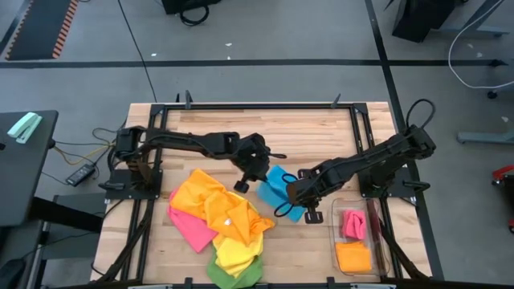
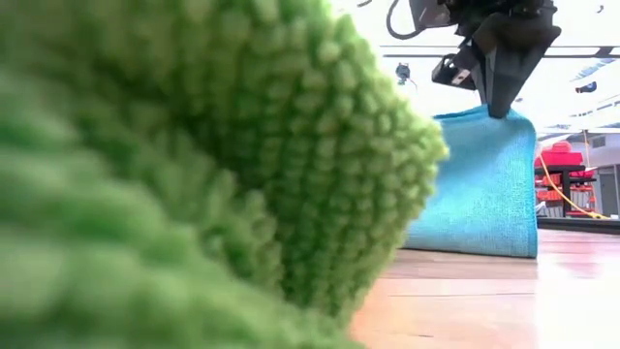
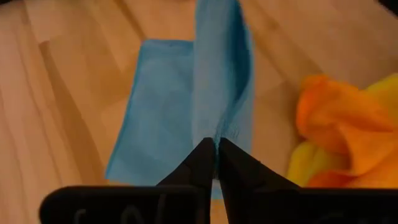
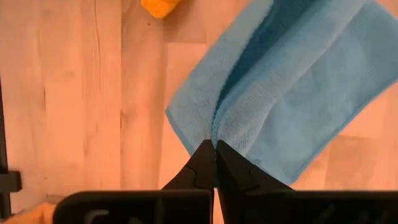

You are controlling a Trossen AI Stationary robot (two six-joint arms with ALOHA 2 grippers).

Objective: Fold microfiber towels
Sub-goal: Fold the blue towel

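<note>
Both pincers pinched tight on the blue towel (image 1: 279, 186) mid-surface: left pincer (image 1: 240, 185) at one edge, right pincer (image 1: 291, 195) opposite, the towel's fold line stretched between them.

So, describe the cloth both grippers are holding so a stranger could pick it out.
On the wooden table, look in the middle, between the heap of orange, yellow and pink cloths and the clear plastic bin. The blue microfiber towel is there, the only blue one, pinched by the left gripper and right gripper.
</note>
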